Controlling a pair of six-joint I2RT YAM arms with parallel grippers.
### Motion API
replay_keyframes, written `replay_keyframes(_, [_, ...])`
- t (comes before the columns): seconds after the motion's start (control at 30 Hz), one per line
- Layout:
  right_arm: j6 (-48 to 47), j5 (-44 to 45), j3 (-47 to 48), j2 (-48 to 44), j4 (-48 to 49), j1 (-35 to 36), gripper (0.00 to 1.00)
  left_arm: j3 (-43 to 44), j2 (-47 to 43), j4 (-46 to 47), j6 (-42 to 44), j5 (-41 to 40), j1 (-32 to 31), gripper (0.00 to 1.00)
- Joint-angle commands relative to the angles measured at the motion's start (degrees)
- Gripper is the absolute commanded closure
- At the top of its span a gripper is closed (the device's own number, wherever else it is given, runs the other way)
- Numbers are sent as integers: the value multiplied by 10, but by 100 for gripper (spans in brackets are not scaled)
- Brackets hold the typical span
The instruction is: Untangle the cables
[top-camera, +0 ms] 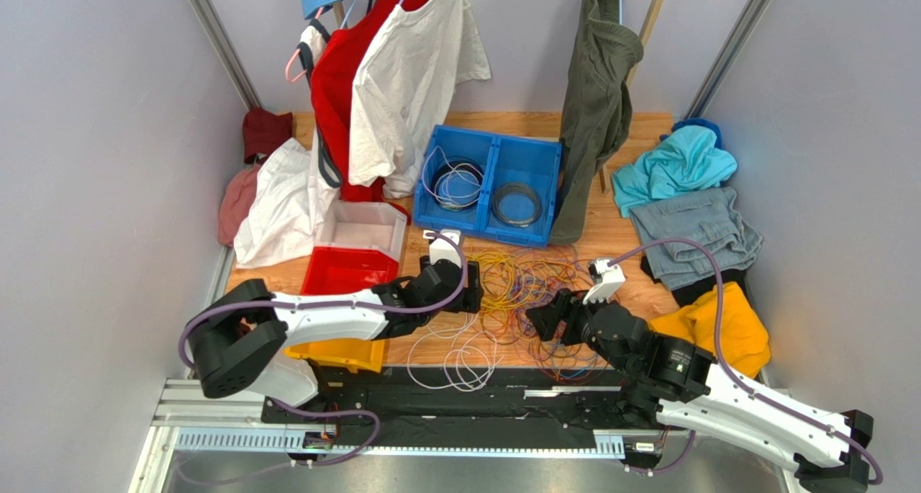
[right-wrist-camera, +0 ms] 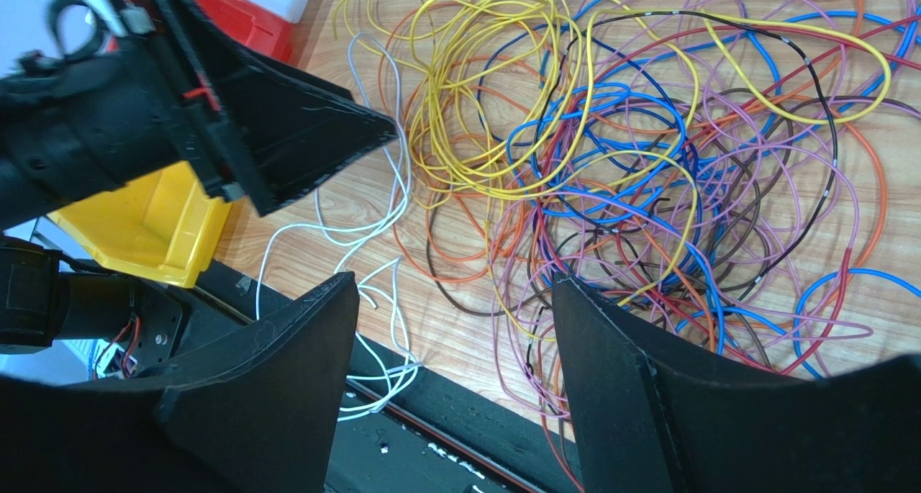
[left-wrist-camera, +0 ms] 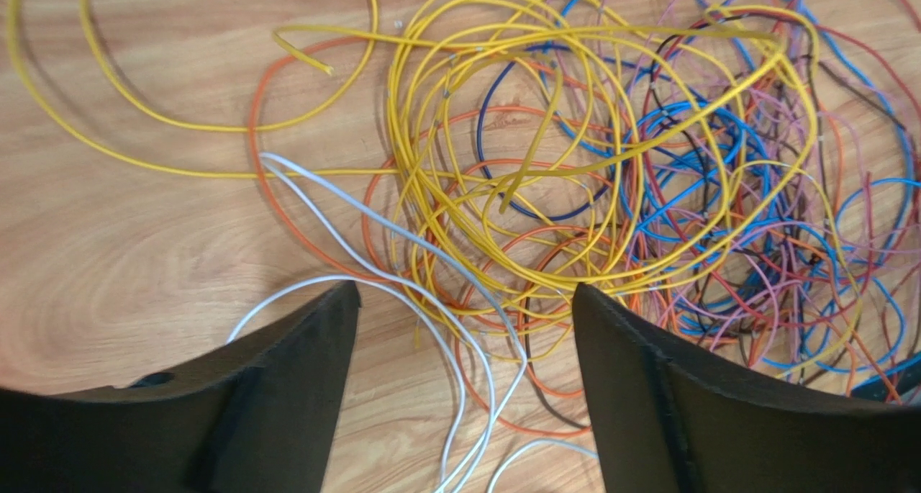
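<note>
Cables (left-wrist-camera: 562,137) lie tangled on the worktop (left-wrist-camera: 130,256); left pincer (left-wrist-camera: 465,299) and right pincer (right-wrist-camera: 454,288) both hover spread, pinching nothing.

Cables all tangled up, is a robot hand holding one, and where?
No, neither holds any. The left gripper and the right gripper both stand open over the cables, fingers apart, nothing pinched.

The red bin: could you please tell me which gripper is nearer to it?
Left. The left gripper is just right of the red bin in the top view; the right gripper lies farther right, across the cables.
</note>
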Motion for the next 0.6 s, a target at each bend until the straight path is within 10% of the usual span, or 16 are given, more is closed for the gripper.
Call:
replay_keyframes(0.0, [7,11,3,-14,3,1,30,29,33,38,-18,11,0,26])
replay_keyframes(0.27, [9,10,2,-20,3,2,30,51,-5,-23,16,-12,0,100])
replay_keyframes(0.57, [2,-3,-4,-44,11,1,29,226,-286,-230,147,-43,-1,100])
